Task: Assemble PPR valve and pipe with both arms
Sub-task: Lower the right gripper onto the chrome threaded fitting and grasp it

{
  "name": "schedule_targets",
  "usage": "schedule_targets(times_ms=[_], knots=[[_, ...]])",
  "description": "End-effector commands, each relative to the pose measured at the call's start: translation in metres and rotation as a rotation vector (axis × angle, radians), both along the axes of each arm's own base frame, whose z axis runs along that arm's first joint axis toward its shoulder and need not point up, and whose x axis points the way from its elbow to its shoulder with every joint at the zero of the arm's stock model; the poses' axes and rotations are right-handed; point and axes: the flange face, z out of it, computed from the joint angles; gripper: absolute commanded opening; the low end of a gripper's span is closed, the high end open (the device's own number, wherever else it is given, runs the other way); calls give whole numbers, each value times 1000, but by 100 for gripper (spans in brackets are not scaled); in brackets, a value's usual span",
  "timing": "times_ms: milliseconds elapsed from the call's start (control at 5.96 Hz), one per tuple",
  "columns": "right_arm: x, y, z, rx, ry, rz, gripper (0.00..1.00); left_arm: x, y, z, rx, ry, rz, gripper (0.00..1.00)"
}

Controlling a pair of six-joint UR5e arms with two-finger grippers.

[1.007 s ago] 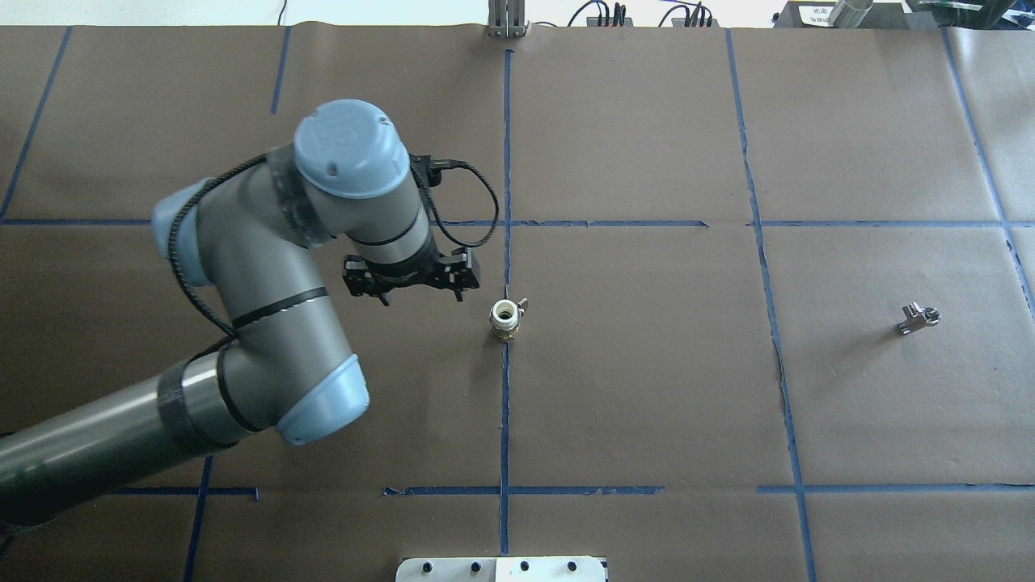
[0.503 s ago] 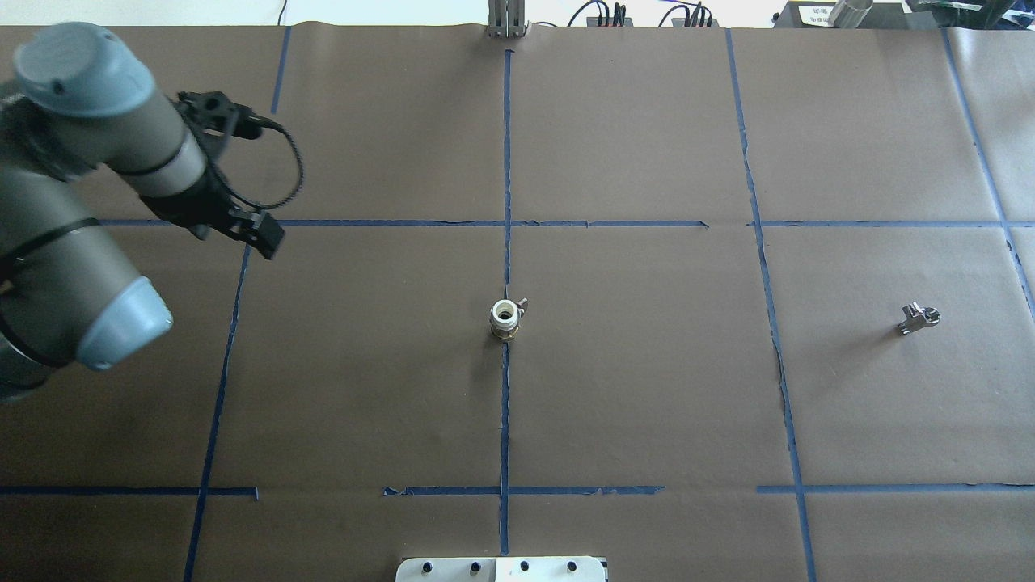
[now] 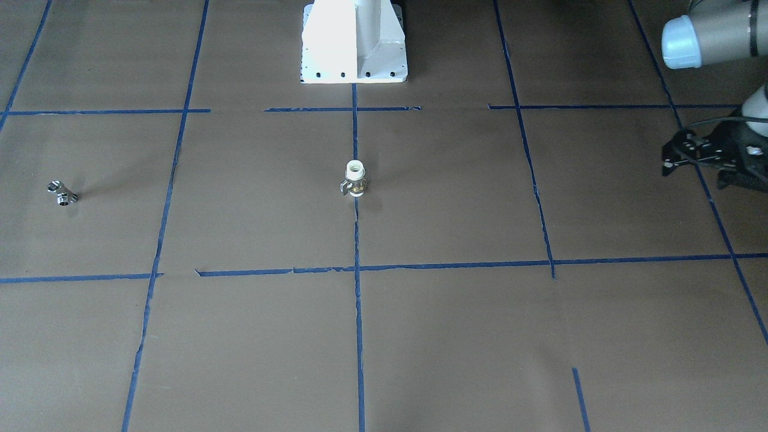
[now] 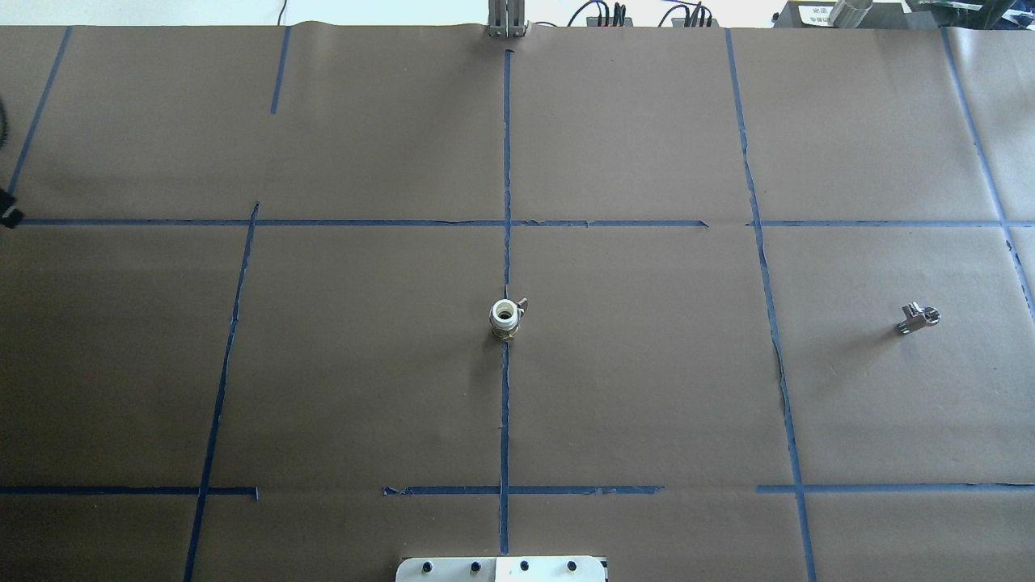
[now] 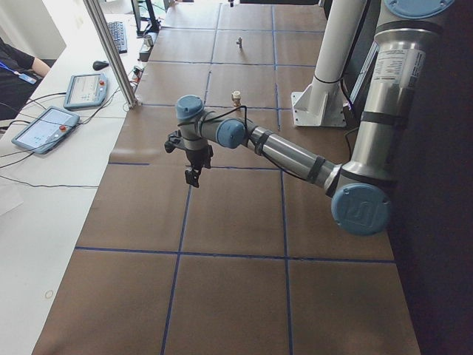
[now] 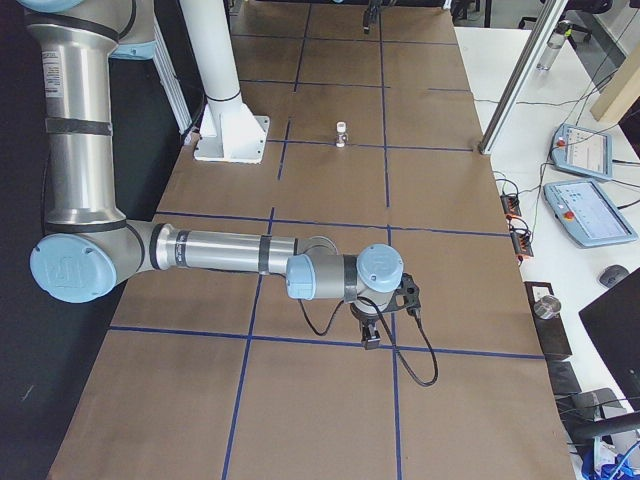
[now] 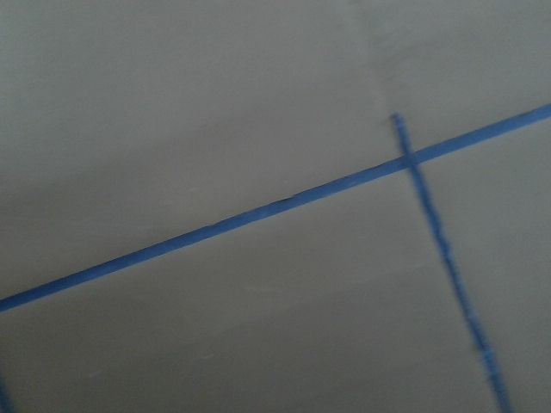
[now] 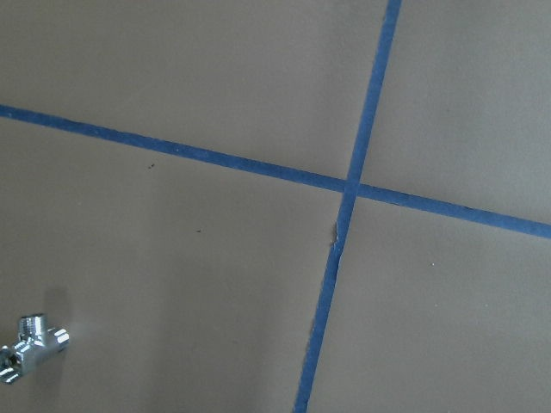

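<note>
The PPR valve [image 4: 505,317] stands upright on the brown paper at the table's centre, white end up, with its small lever to the side; it also shows in the front view [image 3: 355,178]. The chrome pipe [image 4: 918,318] lies far to the right, and shows in the front view [image 3: 62,193] and at the right wrist view's lower left [image 8: 30,342]. My left gripper [image 3: 693,171] hangs empty far left of the valve, its jaws looking open. My right gripper [image 6: 372,335] hovers near the pipe's area; I cannot tell if it is open or shut.
Blue tape lines [image 4: 505,404] grid the brown paper. The white pedestal base [image 3: 354,42] stands at the robot's side of the table. Tablets and cables [image 6: 580,180] lie on the white bench beyond the table's far edge.
My left arm has swung away from beside the valve to the far left, almost out of the overhead view. The valve and the pipe have not moved.
</note>
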Motion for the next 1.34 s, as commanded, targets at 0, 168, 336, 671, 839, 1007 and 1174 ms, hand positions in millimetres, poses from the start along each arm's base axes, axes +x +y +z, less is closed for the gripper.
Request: schedule_targets(times_ms=[0,168,336,671,839,1007,1174], knots=[[-6,-3,-18,-7,-4,27,100,-105,34,93,-79,-14,-71,100],[-11,-1,-33,-30,-8,63,100,-115,65,127,-129,-18,-87,100],[-24,5,-56,-51,-15,93,100,-130,78,130,-141,-15,-125,100],[-70,28,-66,-93,-22,88,100,-130,79,130,-145,-13,-131,100],[-93,42,-59,-65,-10,125,100,-130,79,126,-137,-13,-132,100],[-130,55,-59,-62,-11,153,100,-129,78,125,-142,-1,-136,100],[-161,63,-61,-53,-19,147,100,-128,78,124,-141,6,-134,100]])
